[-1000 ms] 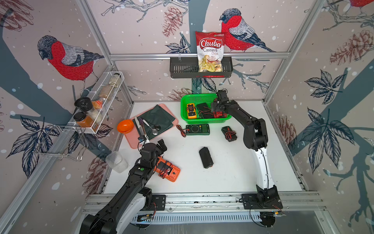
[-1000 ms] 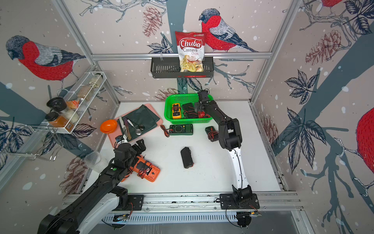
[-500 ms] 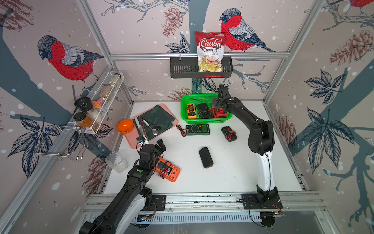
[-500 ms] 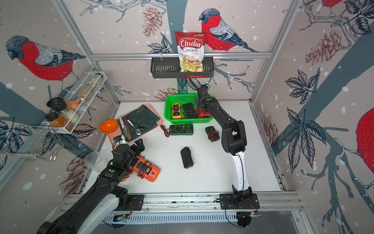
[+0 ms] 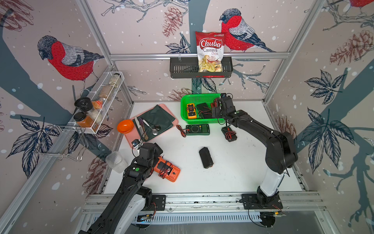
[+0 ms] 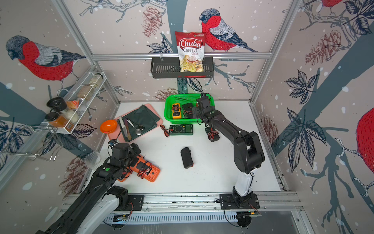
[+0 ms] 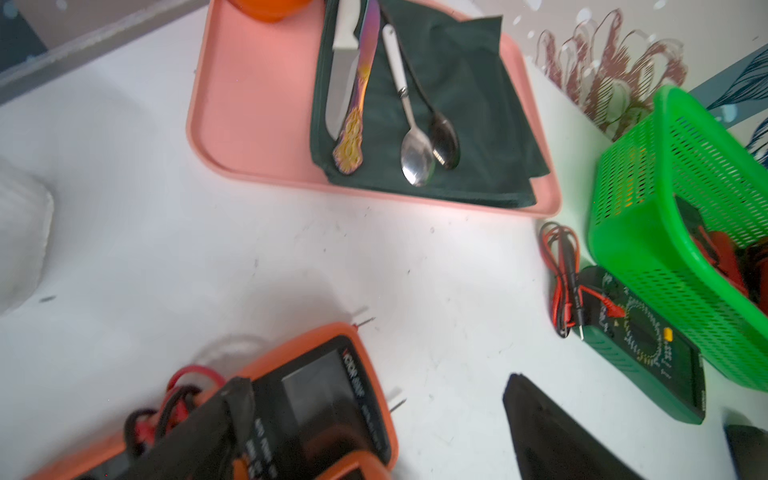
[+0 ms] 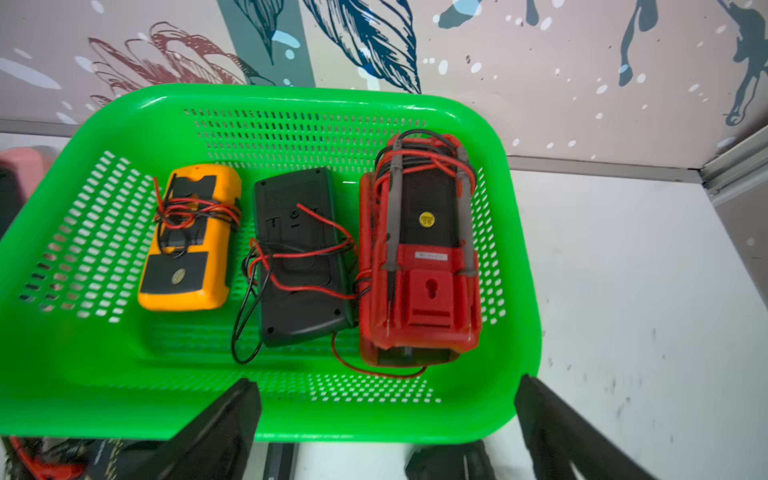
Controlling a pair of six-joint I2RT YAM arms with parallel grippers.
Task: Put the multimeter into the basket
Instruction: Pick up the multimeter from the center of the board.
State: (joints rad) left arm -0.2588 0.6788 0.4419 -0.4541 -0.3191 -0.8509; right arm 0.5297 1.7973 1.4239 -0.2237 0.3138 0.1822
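Observation:
The green basket (image 5: 200,121) (image 6: 182,121) (image 8: 291,93) stands at the back middle and holds a yellow multimeter (image 8: 187,245), a black one (image 8: 299,257) and a red one (image 8: 419,266). My right gripper (image 5: 216,109) (image 8: 386,428) hovers open over the basket's near right rim, holding nothing. An orange multimeter (image 5: 168,170) (image 7: 328,390) lies at the front left. My left gripper (image 5: 156,157) (image 7: 374,386) is open just above its display end. On the table lie a green multimeter (image 5: 198,129) (image 7: 640,353), a small black one (image 5: 228,133) with leads and a black one (image 5: 206,157).
A pink tray (image 5: 131,139) with a dark cloth and cutlery sits left of the basket, an orange bowl (image 5: 125,126) on its corner. A clear cup (image 5: 115,162) stands by the left wall. A wire rack (image 5: 97,105) and a dark shelf (image 5: 182,69) with a chips bag hang on the walls.
The right arm's elbow has swung back toward the front right while its gripper stays open over the basket's right end. The left arm has barely moved.

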